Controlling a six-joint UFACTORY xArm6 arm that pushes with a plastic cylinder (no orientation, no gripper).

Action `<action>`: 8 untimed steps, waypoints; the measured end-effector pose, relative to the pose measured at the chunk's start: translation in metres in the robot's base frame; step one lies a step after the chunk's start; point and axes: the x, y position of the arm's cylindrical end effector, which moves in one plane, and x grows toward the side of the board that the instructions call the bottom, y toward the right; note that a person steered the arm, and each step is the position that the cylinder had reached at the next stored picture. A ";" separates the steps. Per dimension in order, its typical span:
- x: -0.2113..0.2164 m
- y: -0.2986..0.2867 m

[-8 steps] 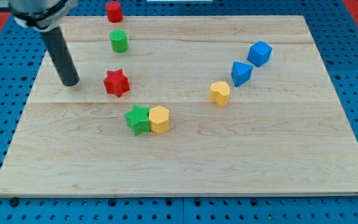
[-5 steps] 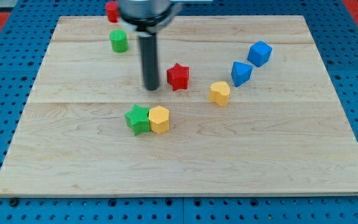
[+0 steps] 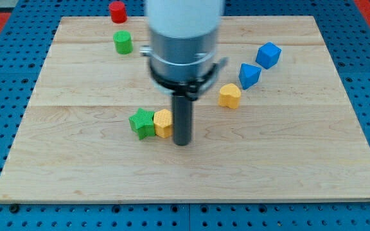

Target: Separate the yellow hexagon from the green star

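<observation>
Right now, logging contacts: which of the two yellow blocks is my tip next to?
The yellow hexagon, which touches the green star; my tip stands against its right side. The other yellow block sits apart, toward the blue blocks.

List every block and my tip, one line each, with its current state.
My tip: on the board, right beside the yellow hexagon on the view's right.
Yellow hexagon: touching the green star, partly hidden by the rod.
Green star: against the hexagon's left.
Yellow heart: standing alone.
Blue blocks: apart, near the heart.
Green cylinder: upright.
Red cylinder: upright at the top edge.
</observation>
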 end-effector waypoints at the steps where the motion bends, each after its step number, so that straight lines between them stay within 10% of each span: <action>1: -0.033 -0.002; 8: -0.064 -0.082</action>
